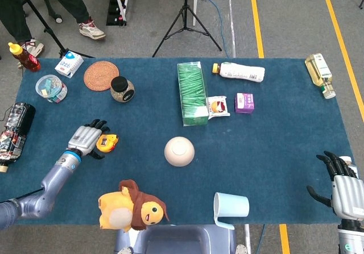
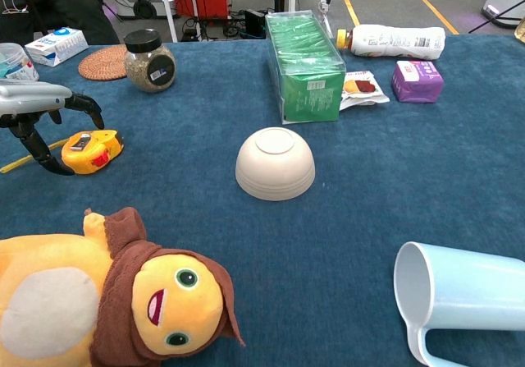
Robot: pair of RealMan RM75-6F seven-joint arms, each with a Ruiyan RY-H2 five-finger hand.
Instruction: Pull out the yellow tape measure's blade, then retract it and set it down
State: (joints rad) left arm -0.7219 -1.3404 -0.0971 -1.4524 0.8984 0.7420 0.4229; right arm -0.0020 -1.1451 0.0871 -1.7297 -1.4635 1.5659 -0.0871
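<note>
One open-fingered L hand (image 2: 37, 112) beside tape measure (image 2: 92, 151)

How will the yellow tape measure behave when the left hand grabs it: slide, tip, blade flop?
The yellow tape measure lies flat on its broad side, so tipping looks unlikely. Its smooth case could skid on the blue cloth if the left hand nudges it sideways. The thin blade sticking out left will probably sag and drag.
</note>
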